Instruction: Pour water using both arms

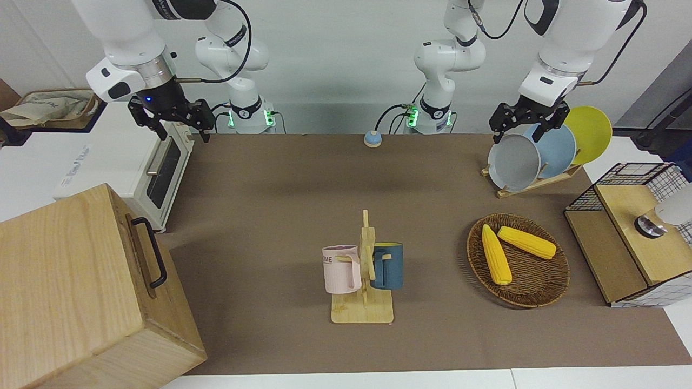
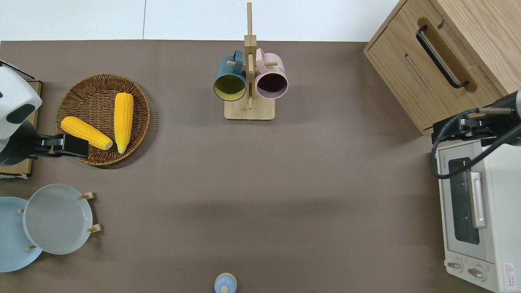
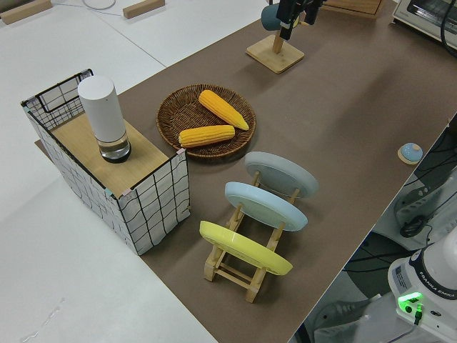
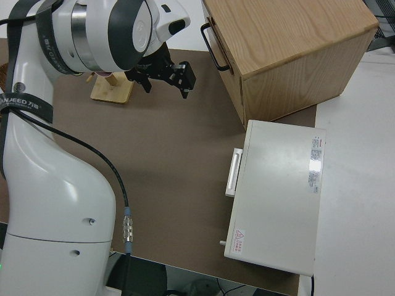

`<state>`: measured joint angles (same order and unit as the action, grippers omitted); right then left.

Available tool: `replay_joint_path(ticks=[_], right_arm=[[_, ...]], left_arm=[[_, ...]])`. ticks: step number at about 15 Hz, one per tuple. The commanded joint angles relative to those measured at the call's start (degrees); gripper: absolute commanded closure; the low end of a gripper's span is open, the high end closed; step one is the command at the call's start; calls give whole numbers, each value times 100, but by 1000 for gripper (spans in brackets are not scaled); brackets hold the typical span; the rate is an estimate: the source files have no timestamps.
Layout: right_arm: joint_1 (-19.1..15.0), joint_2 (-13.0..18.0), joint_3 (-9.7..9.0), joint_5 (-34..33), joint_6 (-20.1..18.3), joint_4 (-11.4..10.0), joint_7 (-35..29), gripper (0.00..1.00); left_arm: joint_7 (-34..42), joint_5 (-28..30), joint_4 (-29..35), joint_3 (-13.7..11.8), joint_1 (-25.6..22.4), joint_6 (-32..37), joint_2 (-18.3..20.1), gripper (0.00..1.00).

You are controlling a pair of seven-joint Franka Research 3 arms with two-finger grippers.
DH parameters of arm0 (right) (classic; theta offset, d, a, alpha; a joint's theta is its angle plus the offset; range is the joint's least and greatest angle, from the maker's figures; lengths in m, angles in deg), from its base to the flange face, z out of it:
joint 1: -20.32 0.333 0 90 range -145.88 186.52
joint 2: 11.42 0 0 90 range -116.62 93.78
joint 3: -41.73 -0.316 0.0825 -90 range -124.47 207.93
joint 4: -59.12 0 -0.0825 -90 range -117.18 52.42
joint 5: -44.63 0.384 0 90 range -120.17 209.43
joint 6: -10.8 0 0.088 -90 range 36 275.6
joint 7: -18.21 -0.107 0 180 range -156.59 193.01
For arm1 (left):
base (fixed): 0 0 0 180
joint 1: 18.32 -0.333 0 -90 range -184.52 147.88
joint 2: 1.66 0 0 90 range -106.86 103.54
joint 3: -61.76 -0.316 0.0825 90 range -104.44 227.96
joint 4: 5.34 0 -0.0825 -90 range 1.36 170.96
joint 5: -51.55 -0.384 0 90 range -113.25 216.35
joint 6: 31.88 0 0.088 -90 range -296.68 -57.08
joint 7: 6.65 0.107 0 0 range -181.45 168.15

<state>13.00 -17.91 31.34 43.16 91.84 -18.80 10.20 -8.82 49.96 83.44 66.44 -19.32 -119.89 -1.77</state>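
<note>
- Front view: the right gripper was seen raised at the right arm's end of the table, by the toaster oven, its fingers spread wide and nothing between them. The left gripper hung at the plate rack, likewise spread and empty. The pink mug and the blue mug were hung on the wooden mug stand, well apart from both grippers and farther from the robots than either.
- Overhead view: the left gripper was found over the rim of the wicker basket holding the two corn cobs; the right gripper was over the corner of the oven beside the wooden box. The mugs lay mouth toward the robots, handles on the pegs, the blue mug on the left arm's side of the post and the pink mug on the right arm's. Each arm was judged nearer to its own mug, so a reach outward and toward the table's middle would be called for.
- Left side view: a white cylindrical vessel was seen upright on the wire crate; whether it held water could not be told.
- Right side view: the right gripper was shown open, with no object held.
</note>
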Motion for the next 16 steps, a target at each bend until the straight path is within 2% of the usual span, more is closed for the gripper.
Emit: replay_joint_path(ticks=[1, 9, 12, 16], right_arm=[[-277, 25, -51, 33, 114, 14, 116, 9], [-287, 34, -51, 41, 114, 14, 116, 9], [-270, 34, -60, 50, 141, 14, 159, 9], [-77, -36, -104, 50, 430, -74, 133, 9]], left_arm=[[84, -17, -18, -38, -23, 3, 46, 0], [174, 46, -27, -90, -49, -5, 20, 0], [357, 54, -27, -248, -49, -14, -42, 0], [989, 46, -36, -696, -58, -102, -164, 0]])
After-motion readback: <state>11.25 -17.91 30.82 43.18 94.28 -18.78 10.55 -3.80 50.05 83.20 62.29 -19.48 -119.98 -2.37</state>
